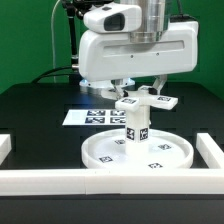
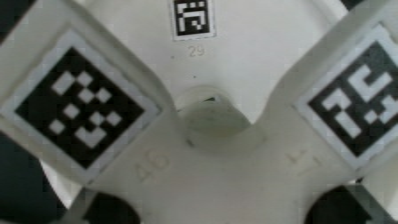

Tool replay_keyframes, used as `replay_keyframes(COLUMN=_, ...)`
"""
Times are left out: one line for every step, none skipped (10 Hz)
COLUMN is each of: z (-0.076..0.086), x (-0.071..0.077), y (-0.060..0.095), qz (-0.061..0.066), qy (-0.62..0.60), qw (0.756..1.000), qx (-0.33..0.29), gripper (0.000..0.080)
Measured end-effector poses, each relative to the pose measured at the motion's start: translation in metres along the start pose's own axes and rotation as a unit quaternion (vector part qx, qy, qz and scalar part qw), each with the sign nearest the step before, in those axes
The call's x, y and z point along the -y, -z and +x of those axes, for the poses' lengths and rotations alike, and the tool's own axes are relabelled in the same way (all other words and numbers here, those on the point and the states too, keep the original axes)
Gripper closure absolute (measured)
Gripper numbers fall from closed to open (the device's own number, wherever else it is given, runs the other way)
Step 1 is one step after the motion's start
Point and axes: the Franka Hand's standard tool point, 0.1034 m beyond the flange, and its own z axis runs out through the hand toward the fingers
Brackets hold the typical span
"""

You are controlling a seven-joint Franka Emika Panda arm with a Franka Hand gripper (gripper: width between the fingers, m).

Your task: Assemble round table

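The large round disc [image 1: 165,156] lies flat on the black table near the front rail. The short cylindrical leg [image 1: 137,128] stands upright on its middle, with tags on its side. The four-lobed cross base [image 1: 150,100] sits on top of the leg. My gripper [image 1: 141,91] comes down from above with a finger on either side of the base, shut on it. In the wrist view the cross base [image 2: 214,150] fills the picture, with tagged lobes on both sides. My gripper [image 2: 217,205] holds its middle, and the fingers [image 2: 61,200] show only at the corners.
The marker board [image 1: 92,117] lies flat behind the disc. A white border rail [image 1: 60,181] runs along the front, with short rails at the exterior view's left [image 1: 5,146] and right [image 1: 211,150]. A green wall stands behind.
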Motion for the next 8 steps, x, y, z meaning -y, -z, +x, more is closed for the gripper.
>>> replay_keyframes(z=-0.001, x=0.0012, y=-0.0022, qz=0.009, qy=-0.063, qw=0.998, qx=-0.005, gripper=0.035)
replay_keyframes(z=-0.0016, x=0.0026, y=-0.0028, qz=0.02, qy=-0.14, qw=0.99, qx=-0.012, gripper=0.035)
replay_keyframes(z=-0.0014, x=0.0033, y=-0.0028, qz=0.021, qy=-0.173, qw=0.985, qx=-0.012, gripper=0.035)
replay_keyframes(z=-0.0011, x=0.0035, y=-0.0028, qz=0.021, qy=-0.192, qw=0.981, qx=-0.012, gripper=0.035)
replay_keyframes(z=-0.0009, x=0.004, y=-0.0028, qz=0.022, qy=-0.233, qw=0.972, qx=-0.011, gripper=0.035)
replay_keyframes(z=-0.0008, x=0.0044, y=-0.0028, qz=0.023, qy=-0.265, qw=0.964, qx=-0.01, gripper=0.035)
replay_keyframes(z=-0.0007, x=0.0046, y=-0.0028, qz=0.024, qy=-0.284, qw=0.958, qx=-0.01, gripper=0.035)
replay_keyframes(z=-0.0006, x=0.005, y=-0.0028, qz=0.025, qy=-0.327, qw=0.945, qx=-0.009, gripper=0.035)
